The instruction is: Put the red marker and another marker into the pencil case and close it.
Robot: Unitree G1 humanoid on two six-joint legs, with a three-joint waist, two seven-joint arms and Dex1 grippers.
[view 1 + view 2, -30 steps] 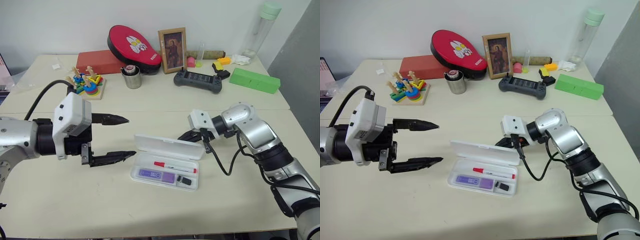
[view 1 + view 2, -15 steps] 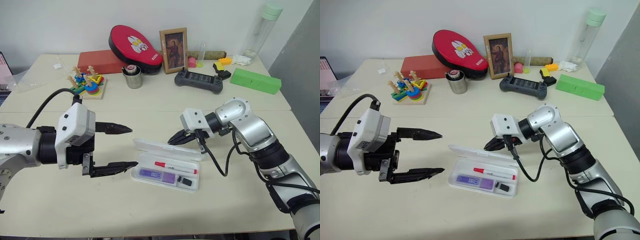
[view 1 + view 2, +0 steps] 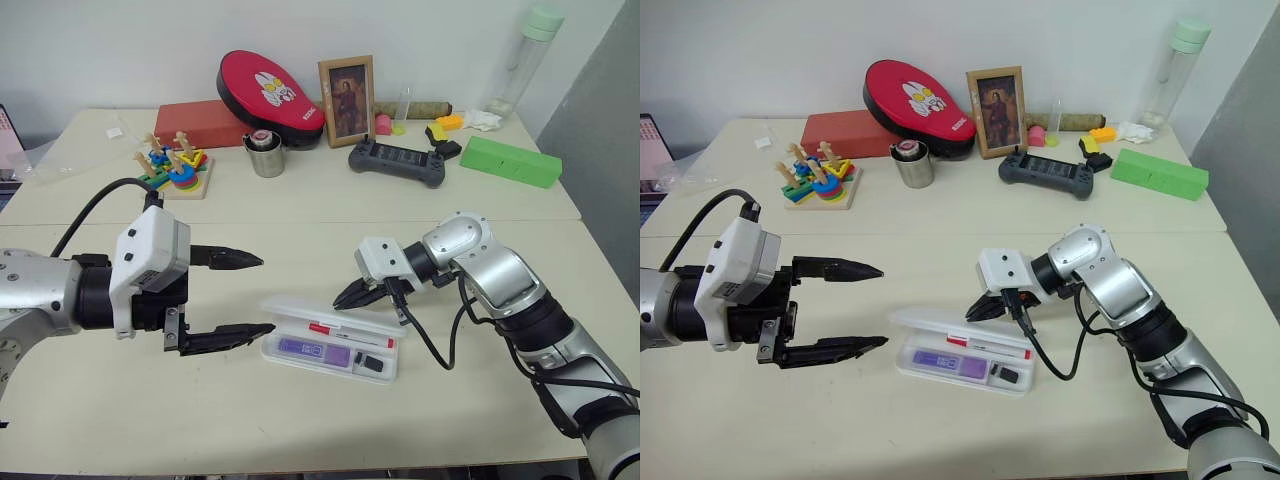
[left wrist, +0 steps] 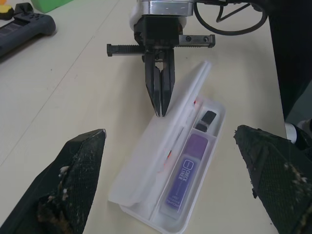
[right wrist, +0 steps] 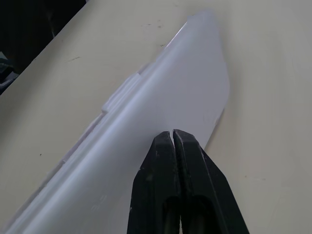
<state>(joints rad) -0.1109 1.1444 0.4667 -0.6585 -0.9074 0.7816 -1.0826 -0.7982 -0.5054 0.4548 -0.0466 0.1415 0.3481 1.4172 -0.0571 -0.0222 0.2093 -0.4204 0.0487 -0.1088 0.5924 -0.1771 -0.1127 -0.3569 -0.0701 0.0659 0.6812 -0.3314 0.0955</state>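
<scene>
The white pencil case [image 3: 382,372] lies in the middle of the table, its hinged lid [image 3: 318,311] tilted low over the tray. Inside lie the red marker [image 3: 346,329] and a purple highlighter [image 3: 312,349], the other marker. My right gripper [image 3: 341,298] is shut, with its tips against the back of the lid [image 5: 161,107]. In the left wrist view the right gripper [image 4: 158,111] meets the lid's [image 4: 163,146] far edge, and the highlighter [image 4: 183,178] shows under the lid. My left gripper [image 3: 266,294] hangs open just left of the case with nothing between its fingers.
Along the back of the table stand a red box [image 3: 200,122], a red oval pouch [image 3: 268,92], a picture frame [image 3: 346,86], a metal cup [image 3: 266,156], a black game controller [image 3: 396,160], a green block [image 3: 509,160] and a tall bottle [image 3: 530,55]. A colourful stacking toy [image 3: 172,168] sits at the back left.
My right gripper has moved left and nearer behind the case, and the lid has swung from standing open to leaning low over the tray. The left gripper has moved a little toward the front of the table.
</scene>
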